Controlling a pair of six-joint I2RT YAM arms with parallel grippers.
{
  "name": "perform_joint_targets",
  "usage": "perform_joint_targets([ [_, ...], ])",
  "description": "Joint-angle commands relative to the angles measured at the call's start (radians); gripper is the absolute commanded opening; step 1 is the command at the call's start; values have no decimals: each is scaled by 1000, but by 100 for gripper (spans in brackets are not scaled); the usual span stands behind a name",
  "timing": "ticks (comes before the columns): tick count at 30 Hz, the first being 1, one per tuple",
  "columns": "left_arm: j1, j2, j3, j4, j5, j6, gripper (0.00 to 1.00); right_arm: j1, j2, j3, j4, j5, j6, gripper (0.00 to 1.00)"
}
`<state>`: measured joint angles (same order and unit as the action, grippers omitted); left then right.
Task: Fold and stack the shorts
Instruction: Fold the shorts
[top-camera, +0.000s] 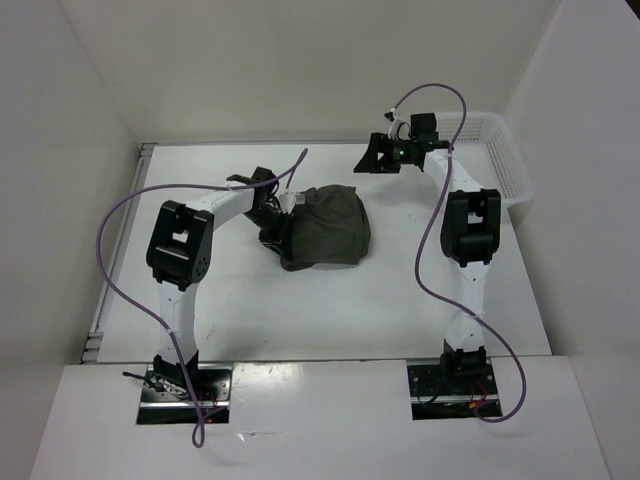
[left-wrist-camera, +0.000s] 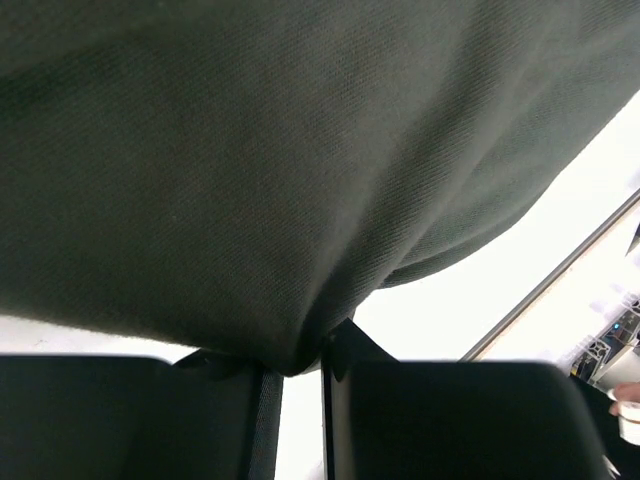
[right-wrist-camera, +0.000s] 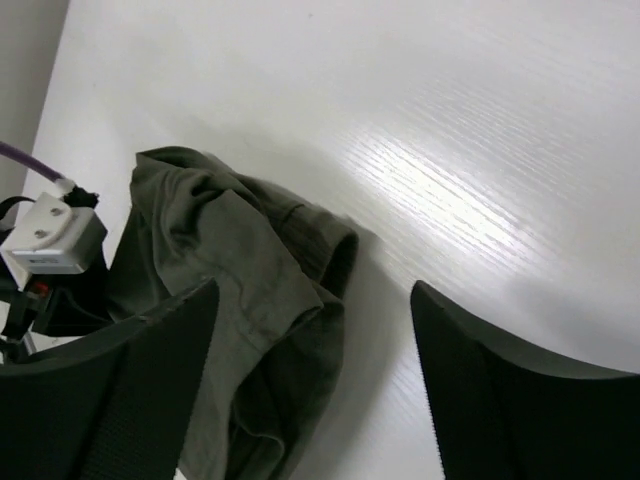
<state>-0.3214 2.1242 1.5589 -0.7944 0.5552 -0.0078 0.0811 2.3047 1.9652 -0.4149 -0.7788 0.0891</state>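
The left claw (left-wrist-camera: 300, 368), low centre of its wrist view, has its jaws nearly together, pinching a fold of the shorts (left-wrist-camera: 300, 150). The right claw (right-wrist-camera: 312, 290) gapes wide and empty above the table (right-wrist-camera: 450, 150). In the overhead view the shorts lie bunched mid-frame, so tidy folding and stacking look undone.

The shorts (left-wrist-camera: 300, 180) are matt, finely woven cloth. The tabletop (right-wrist-camera: 450, 150) is smooth, faintly grained and glossy. The basket (top-camera: 505, 165) is plastic mesh. The fingers (right-wrist-camera: 520, 400) are matt black.
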Motion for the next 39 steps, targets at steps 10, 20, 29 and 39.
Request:
perform_joint_targets([
  [10, -7, -24, -14, -29, -51, 8, 30, 118, 64, -60, 18, 72, 37, 83],
  [20, -7, -53, -33, -39, -78, 8, 14, 140, 75, -31, 47, 229, 107, 5],
  [29, -31, -110, -92, -78, -211, 8, 1, 131, 75, 118, 73, 576, 375, 0],
  [39, -113, -116, -122, -106, -212, 8, 41, 131, 62, 26, 74, 489, 339, 78],
])
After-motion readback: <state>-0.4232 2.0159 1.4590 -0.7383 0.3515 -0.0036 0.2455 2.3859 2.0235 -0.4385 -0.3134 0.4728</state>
